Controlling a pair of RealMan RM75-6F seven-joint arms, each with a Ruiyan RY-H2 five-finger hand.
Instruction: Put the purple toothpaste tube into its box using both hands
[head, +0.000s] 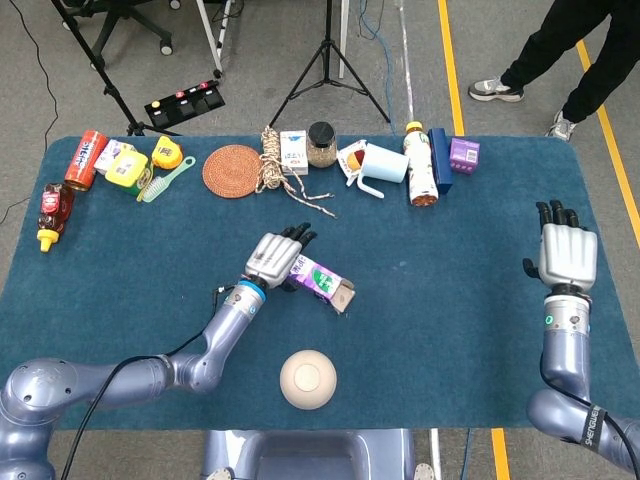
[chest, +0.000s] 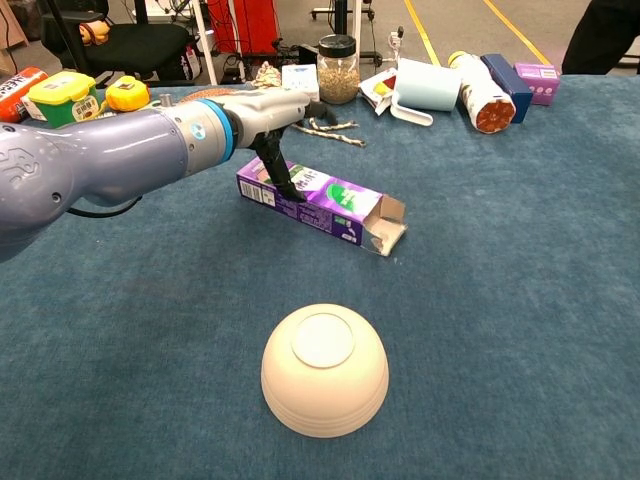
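The purple toothpaste box (head: 325, 283) (chest: 320, 200) lies flat on the blue table cloth, its open flap end (chest: 386, 225) pointing right and toward me. My left hand (head: 275, 257) (chest: 275, 120) sits over the box's closed end. Its fingers (head: 298, 237) stretch out past the box, and one dark finger (chest: 285, 178) touches the front face. My right hand (head: 567, 255) hovers upright near the table's right edge, fingers apart and holding nothing; only the head view shows it. I cannot make out the toothpaste tube in either view.
An upturned cream bowl (head: 308, 379) (chest: 324, 368) sits near the front edge, just below the box. Along the back stand a woven coaster (head: 232, 171), rope (head: 272, 165), jar (head: 321, 143), pale blue cup (head: 385, 163) and bottle (head: 420, 165). Cans and a tape measure crowd the back left.
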